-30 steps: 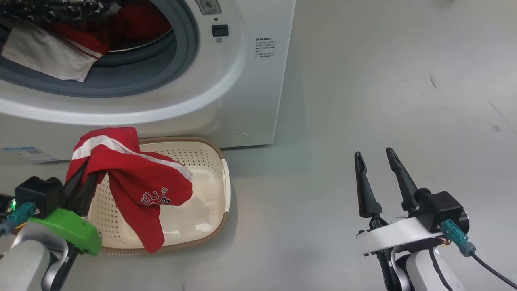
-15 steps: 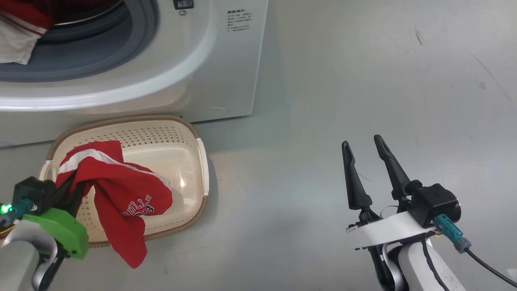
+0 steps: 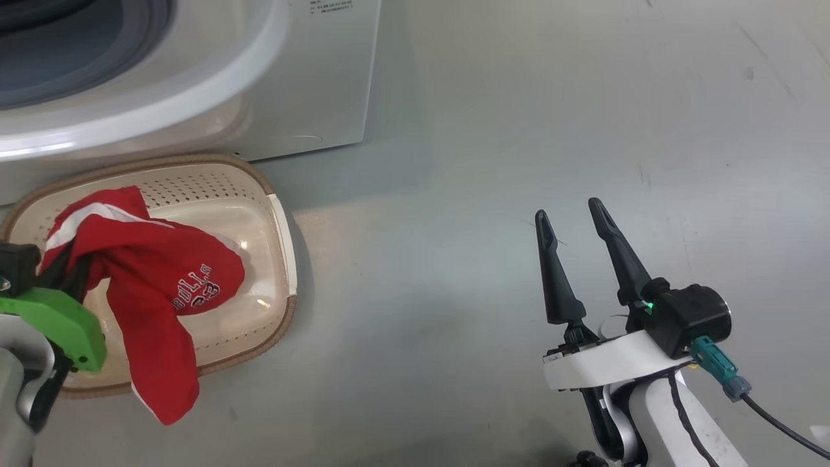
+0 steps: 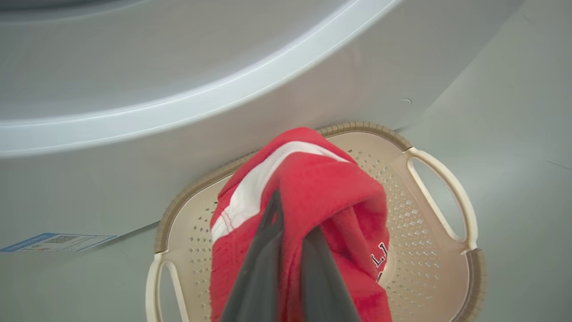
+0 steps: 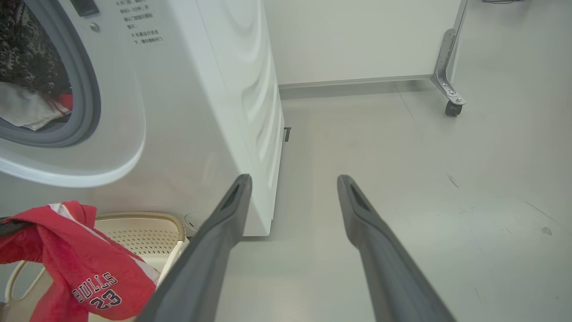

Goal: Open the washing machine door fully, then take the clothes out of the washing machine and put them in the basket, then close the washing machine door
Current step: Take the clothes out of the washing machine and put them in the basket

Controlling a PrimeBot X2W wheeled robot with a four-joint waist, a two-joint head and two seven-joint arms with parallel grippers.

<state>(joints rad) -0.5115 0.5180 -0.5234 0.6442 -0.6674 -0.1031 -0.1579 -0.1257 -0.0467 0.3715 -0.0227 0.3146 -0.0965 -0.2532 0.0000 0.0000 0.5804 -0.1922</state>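
The left gripper (image 4: 290, 223) was clamped on the red jersey (image 3: 155, 279), which hung over the basket (image 3: 280, 305), its tail reaching past the near rim. The right gripper (image 3: 569, 209) stood with fingers apart over the floor (image 3: 519, 130). Behind the basket, the washer (image 3: 305, 78) held more clothes (image 5: 27, 107) in its drum.

left gripper (image 4: 291, 223) clamped tight on red jersey (image 4: 330, 188), right gripper (image 3: 569, 209) fingers spread wide, empty
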